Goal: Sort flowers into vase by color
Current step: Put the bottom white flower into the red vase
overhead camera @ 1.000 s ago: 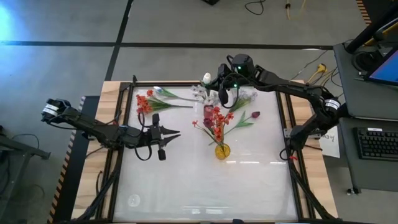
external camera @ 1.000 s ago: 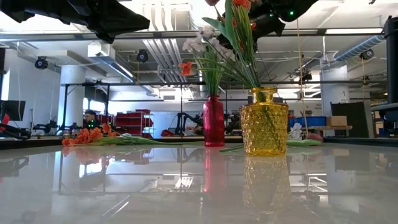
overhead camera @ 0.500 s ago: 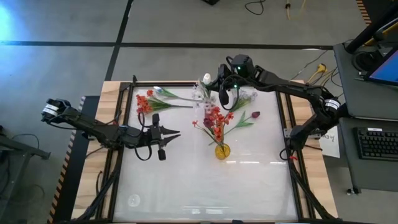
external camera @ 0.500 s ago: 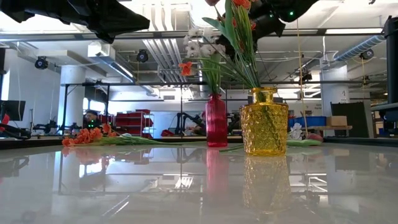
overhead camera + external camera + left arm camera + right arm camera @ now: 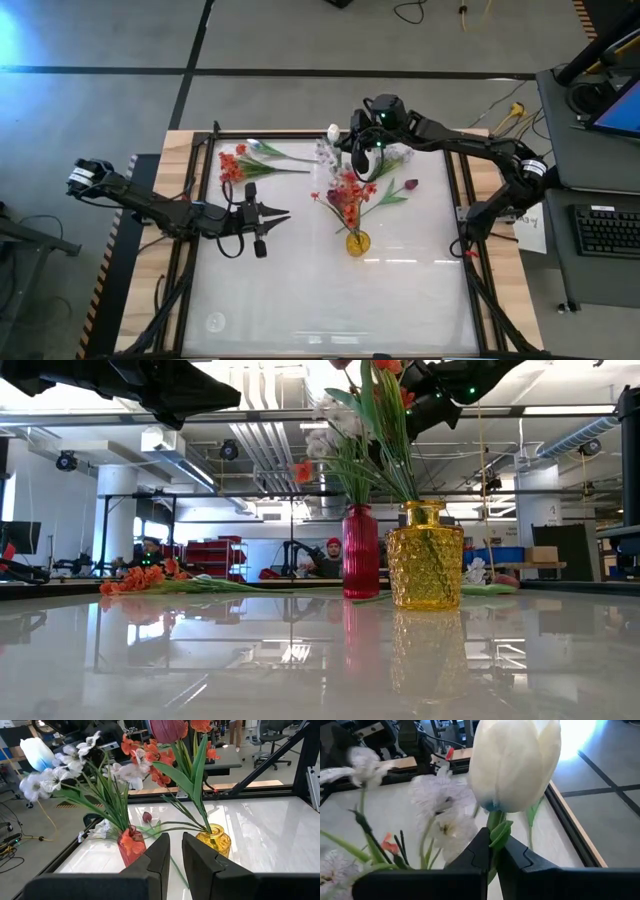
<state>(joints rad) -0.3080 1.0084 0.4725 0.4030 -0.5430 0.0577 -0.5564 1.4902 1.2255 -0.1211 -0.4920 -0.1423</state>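
Observation:
My right gripper (image 5: pixel 351 146) is over the far middle of the table, above the red vase (image 5: pixel 361 565), shut on a white tulip (image 5: pixel 515 765). The tulip's bloom (image 5: pixel 332 131) stands beside white blossom sprays (image 5: pixel 60 767) that rise from the red vase. Nearer the front, a yellow vase (image 5: pixel 356 242) holds red-orange blossoms (image 5: pixel 345 190) and a dark red tulip (image 5: pixel 167 729). My left gripper (image 5: pixel 284 213) hovers left of the yellow vase, with a narrow gap between its fingers and nothing in it. My right gripper pinches the white tulip's green stem (image 5: pixel 495 831) between its two fingers, just below the bloom. The fingers come in nearly level from the table's right and lie across the stem. The bloom stands upright above the fingers; the lower stem is hidden below them.
Loose on the table lie a red-orange cluster (image 5: pixel 232 163) with a pale bloom (image 5: pixel 256 148) at the far left, a dark red tulip (image 5: pixel 409 185) and a white spray (image 5: pixel 396 153) at the far right. The near half of the white table (image 5: pixel 330 300) is bare.
My right gripper has sunk a little with the white tulip. The red vase and its white sprays have shifted slightly toward the table's right and now stand closer to the yellow vase.

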